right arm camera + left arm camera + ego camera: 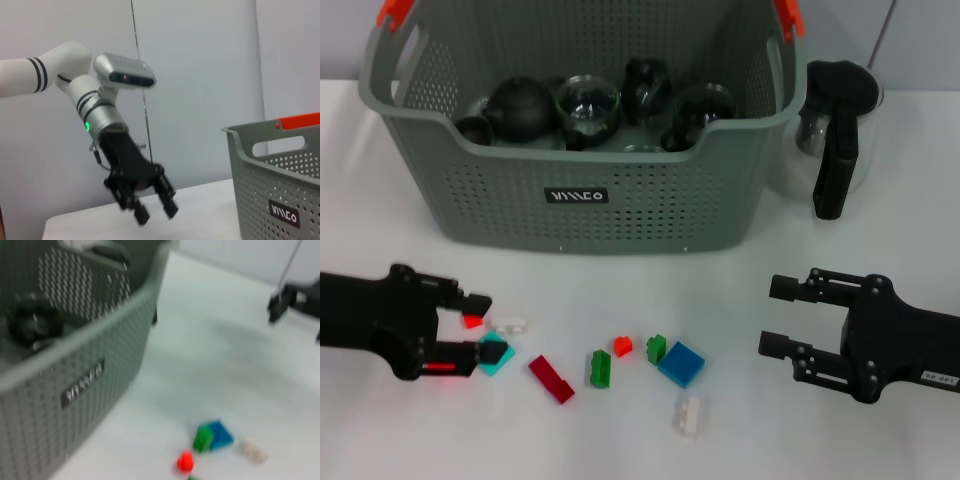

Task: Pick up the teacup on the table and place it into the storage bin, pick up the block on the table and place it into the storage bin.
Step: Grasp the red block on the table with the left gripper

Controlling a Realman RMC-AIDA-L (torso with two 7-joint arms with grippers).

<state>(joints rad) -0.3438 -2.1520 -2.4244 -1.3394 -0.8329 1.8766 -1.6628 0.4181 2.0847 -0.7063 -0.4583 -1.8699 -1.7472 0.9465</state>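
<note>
**Two pincers low, left one over the blocks**

Several small blocks lie scattered on the white bench (380, 420) in front of the storage bin (580, 195), on the robot's side of its labelled wall. The bin already holds dark teaware; no teacup is seen loose on the bench, so the block step appears to be the one in hand.

Left pincer (478, 335): fingers spread, hovering just at the left end of the scatter, well in front of the bin's left half. A small red block (472, 321) sits in the gap between its fingers and a teal block (496, 358) lies under the lower one; whether either is touched cannot be told. Nothing is pinched.

Right pincer (782, 316): fingers spread, empty, in front of the bin's right corner, apart from the scatter.

Governing relation: the left arm is clearly the nearer. The dark red block (551, 379), green block (601, 368) and blue block (681, 364) lie beyond its fingertips, toward the right pincer. The dark red block's long axis runs diagonally to the bin's front wall.

A glass jug (837, 125) stands beside the bin's right wall.
</note>
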